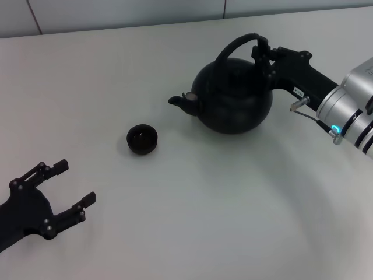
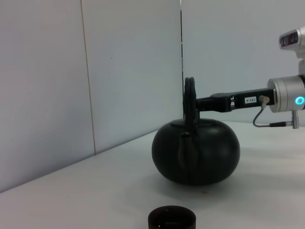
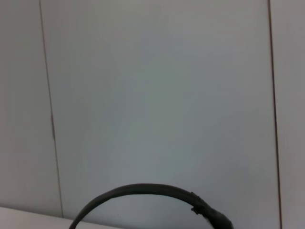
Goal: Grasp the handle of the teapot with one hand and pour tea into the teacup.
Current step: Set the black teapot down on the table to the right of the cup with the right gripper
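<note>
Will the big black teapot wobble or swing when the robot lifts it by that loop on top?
Probably a bit. The right gripper holds the handle off to one side, so the teapot may tilt. It looks squat and heavy, likely steady on the table. Its round belly seems smooth, perhaps slippery.

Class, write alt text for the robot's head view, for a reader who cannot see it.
The right gripper meets the arched handle of a black teapot standing on a white table, spout toward a small dark teacup on its left. The left gripper rests open at the near left, away from both.
</note>
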You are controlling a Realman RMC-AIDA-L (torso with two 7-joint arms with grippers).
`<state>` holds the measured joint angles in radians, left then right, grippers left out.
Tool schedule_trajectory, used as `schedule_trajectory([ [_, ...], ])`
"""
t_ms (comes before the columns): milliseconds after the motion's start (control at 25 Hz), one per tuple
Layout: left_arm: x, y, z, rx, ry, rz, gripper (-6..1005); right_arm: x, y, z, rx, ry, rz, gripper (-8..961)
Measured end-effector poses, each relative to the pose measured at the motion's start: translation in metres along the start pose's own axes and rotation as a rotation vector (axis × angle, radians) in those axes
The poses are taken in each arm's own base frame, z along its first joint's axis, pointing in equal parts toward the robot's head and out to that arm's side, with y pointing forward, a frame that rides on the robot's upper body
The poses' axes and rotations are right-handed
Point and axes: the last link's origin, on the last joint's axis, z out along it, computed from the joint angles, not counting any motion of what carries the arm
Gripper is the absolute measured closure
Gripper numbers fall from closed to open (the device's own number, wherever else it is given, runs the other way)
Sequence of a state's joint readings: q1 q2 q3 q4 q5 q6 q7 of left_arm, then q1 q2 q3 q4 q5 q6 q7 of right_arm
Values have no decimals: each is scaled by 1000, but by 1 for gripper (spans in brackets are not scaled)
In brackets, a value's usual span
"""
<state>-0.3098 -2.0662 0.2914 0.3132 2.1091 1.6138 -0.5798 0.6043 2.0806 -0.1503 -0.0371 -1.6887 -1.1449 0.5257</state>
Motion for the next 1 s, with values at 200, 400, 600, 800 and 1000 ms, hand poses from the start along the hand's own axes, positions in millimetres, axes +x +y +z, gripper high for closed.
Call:
schedule_trajectory([
  [200, 0, 0, 0, 0, 0, 0, 180, 4, -1, -3, 9, 14, -3, 865],
  [400, 0, 0, 0, -1, 1, -2, 180, 4, -2, -4, 10, 15, -8, 863],
  [600, 0, 0, 0, 2, 3, -2, 180, 3, -2, -4, 10, 10, -10, 861],
  [800, 0, 0, -1, 11, 8, -4, 180, 2, -3, -4, 14, 5, -10, 859],
  [1000, 1, 0, -1, 12, 11, -4, 180, 1, -5, -4, 19, 2, -11, 857],
])
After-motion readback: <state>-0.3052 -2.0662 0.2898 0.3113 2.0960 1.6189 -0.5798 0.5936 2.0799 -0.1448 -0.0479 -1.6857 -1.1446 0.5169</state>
